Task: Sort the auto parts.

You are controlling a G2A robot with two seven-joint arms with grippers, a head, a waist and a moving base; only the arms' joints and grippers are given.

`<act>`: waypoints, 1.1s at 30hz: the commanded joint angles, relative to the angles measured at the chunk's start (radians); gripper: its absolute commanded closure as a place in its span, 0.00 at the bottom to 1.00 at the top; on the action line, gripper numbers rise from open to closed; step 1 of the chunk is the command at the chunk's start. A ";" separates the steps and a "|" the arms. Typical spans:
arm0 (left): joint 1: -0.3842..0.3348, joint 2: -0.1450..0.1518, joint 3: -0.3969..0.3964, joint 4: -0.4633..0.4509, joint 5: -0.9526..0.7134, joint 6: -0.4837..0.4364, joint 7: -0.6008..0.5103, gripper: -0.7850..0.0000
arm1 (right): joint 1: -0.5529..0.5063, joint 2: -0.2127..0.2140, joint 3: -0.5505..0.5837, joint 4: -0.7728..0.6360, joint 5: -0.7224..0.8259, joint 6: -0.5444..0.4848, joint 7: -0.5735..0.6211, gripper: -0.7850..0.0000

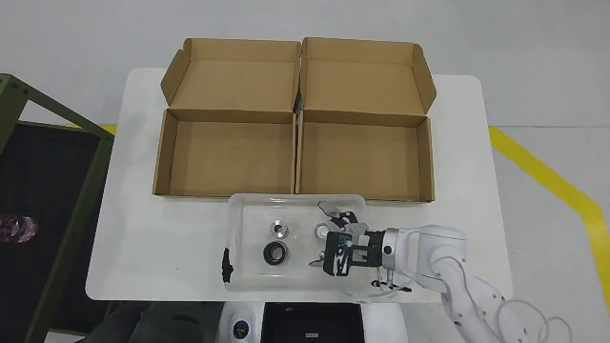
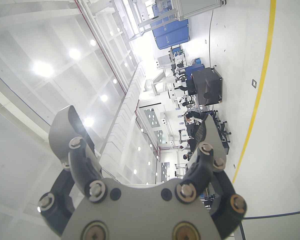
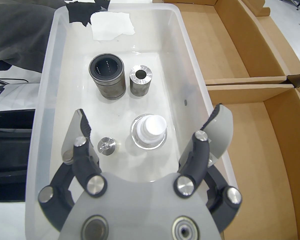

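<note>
In the bin (image 3: 190, 58) on the tabletop (image 1: 133, 229), four parts stand on end with their long axes vertical. The bearing (image 3: 107, 76) and the sleeve (image 3: 140, 79) stand just beside each other, bores up. The capped part (image 3: 150, 131) has its white cap up, with the small knob (image 3: 107, 146) near it. The right gripper (image 3: 150, 116) hangs above these two, fingers apart. The left gripper (image 2: 138, 114), also spread, points out across the room. The left box (image 1: 226, 157) and right box (image 1: 362, 160) lie beyond the bin.
</note>
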 commanded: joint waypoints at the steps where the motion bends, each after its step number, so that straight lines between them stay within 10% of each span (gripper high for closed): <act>1: 0.000 0.000 0.000 0.000 0.000 0.000 0.000 0.00 | 0.004 0.001 -0.006 0.002 0.001 0.004 0.008 0.22; 13: 0.000 0.000 0.000 0.000 0.000 0.000 0.000 0.00 | 0.029 0.003 -0.036 0.029 -0.001 0.038 0.046 0.42; 25: 0.000 0.000 0.000 0.000 0.000 0.000 0.000 0.00 | 0.044 0.008 -0.056 0.028 -0.004 0.052 0.048 1.00; 33: 0.000 0.000 0.000 0.000 0.000 0.000 0.000 0.00 | 0.041 0.015 -0.046 0.007 0.009 0.041 0.003 1.00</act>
